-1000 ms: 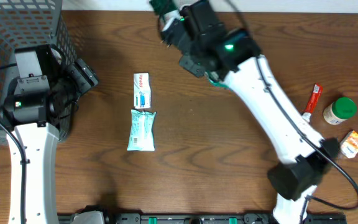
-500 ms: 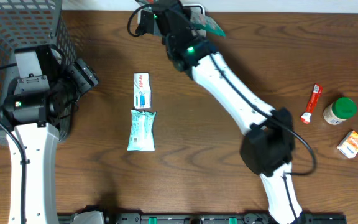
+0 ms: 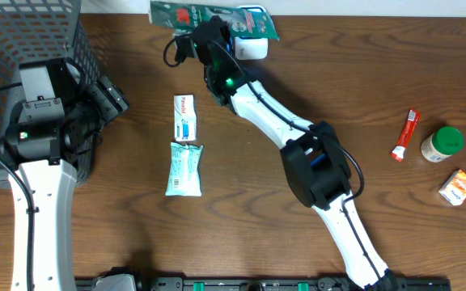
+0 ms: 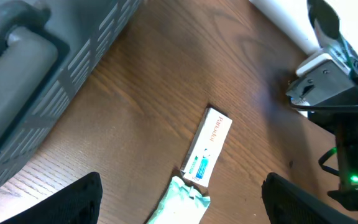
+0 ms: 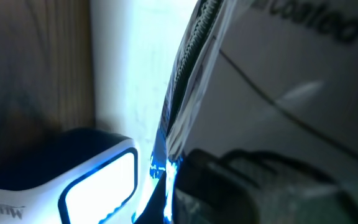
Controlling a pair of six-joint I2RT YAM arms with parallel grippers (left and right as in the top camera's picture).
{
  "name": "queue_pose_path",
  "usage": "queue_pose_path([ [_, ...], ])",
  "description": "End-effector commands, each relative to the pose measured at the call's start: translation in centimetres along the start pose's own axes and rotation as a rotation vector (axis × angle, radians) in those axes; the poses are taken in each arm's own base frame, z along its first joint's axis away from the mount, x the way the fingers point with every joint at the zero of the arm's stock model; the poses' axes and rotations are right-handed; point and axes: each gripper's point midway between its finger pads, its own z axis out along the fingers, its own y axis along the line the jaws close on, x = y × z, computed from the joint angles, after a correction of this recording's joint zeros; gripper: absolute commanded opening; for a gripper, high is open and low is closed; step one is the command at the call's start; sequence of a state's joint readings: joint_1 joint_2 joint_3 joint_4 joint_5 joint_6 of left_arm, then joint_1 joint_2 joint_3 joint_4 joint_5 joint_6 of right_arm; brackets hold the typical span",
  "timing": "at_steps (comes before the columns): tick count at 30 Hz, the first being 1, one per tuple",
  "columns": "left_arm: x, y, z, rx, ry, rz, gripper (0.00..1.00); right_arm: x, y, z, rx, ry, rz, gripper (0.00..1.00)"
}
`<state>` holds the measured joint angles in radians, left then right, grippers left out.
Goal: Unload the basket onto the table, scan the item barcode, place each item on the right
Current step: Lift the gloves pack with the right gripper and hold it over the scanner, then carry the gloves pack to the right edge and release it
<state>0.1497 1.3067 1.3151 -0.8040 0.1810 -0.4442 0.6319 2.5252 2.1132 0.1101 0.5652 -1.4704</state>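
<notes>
While the right gripper [image 3: 210, 26] is clamped shut on the thin green packet [image 3: 172, 14], it holds that packet at the table's far edge, just over the white scanner [image 3: 249, 47]. In the wrist view the scanner's window [image 5: 98, 180] glows blue right beside the packet's crimped seam. The scanning step itself appears to be in hand. The next move likely calls for turning the packet so its barcode, not visible here, faces the window. The left gripper [image 3: 110, 99] hangs with its jaws apart beside the basket [image 3: 23, 32], holding nothing.
</notes>
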Motion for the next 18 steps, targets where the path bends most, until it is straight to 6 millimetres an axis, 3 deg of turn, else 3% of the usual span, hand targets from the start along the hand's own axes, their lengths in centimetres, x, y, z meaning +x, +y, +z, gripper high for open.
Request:
queue_pose_path([
  [1, -0.6, 0.3, -0.4, -0.014, -0.021, 0.000, 0.83, 0.7, -0.6, 0.4, 0.015, 0.015, 0.053, 0.01],
  [13, -0.6, 0.3, -0.4, -0.014, -0.021, 0.000, 0.83, 1.5, -0.7, 0.9, 0.017, 0.012, 0.173, 0.01],
  [18, -0.6, 0.3, -0.4, -0.014, -0.021, 0.000, 0.84, 4.1, -4.6, 0.3, 0.141, 0.089, 0.491, 0.01],
])
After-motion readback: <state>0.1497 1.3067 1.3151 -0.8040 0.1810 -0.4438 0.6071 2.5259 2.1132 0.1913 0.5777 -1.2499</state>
